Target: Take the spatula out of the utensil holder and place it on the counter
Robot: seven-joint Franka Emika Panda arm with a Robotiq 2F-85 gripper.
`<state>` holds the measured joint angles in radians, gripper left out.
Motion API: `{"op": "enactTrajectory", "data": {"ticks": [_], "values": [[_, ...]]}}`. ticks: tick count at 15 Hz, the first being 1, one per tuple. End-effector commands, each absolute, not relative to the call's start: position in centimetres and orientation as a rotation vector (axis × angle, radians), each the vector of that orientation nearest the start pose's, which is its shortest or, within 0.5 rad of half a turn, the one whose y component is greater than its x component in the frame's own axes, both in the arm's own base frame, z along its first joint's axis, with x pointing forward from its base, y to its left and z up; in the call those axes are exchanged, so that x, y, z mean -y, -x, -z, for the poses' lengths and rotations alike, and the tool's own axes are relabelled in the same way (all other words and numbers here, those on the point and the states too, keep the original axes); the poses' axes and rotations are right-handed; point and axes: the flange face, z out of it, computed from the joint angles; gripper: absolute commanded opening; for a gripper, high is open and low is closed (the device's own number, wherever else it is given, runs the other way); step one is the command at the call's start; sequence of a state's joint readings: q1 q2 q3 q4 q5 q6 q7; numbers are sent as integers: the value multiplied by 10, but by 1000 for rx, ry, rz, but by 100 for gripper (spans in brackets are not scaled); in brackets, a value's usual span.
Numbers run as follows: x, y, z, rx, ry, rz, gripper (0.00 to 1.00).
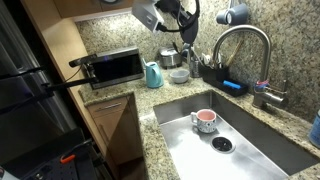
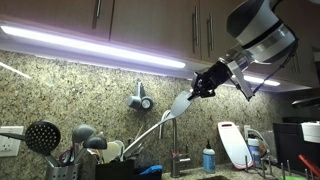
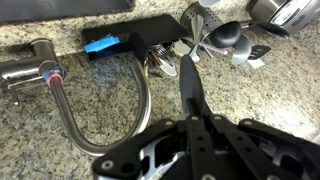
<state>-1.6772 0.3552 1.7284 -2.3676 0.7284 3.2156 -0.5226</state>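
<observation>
Our gripper (image 3: 195, 114) is closest to us, and it is pinching the pale spatula (image 3: 189, 80) by its blade. The spatula hangs high in the air, out of the utensil holder (image 3: 222, 52). From the spatula, the holder sits at one o'clock. The bent faucet (image 3: 140, 100) is at nine o'clock, above the speckled bench (image 3: 280, 95).

wrist faces counter (image 3: 100, 100); both exterior views share faucet (image 1: 241, 29).
</observation>
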Motion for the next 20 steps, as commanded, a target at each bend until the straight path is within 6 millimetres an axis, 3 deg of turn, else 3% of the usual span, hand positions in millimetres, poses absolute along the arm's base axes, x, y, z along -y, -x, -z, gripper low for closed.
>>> {"op": "enactTrajectory", "data": {"ticks": [1, 7, 15, 20], "values": [[67, -535, -417, -464, 2492, 1008, 1], [50, -547, -414, -449, 2484, 792, 1], [13, -546, -400, -416, 2568, 726, 1], [4, -542, -389, -405, 2619, 696, 1]]}}
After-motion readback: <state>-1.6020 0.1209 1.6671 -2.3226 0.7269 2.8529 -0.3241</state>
